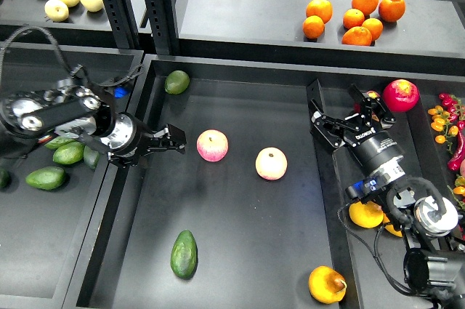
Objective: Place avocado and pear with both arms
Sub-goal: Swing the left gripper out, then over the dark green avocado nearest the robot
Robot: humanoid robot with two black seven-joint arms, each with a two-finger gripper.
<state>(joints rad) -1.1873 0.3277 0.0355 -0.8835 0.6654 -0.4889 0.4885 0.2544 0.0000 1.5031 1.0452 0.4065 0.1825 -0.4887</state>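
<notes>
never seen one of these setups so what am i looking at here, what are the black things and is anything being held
This one picture is taken from the robot's own head, looking down at its two black arms. The left hand reaches in from the left and the right hand from the right; each ends in two fingers. Both are open and hold nothing. Between them is a dark tray with fruit in it: a long dark green avocado, an orange-yellow pear, two pink-and-yellow apples, and a smaller avocado at the back. More paler avocados lie in the left tray, and oranges sit on the shelf behind.
</notes>
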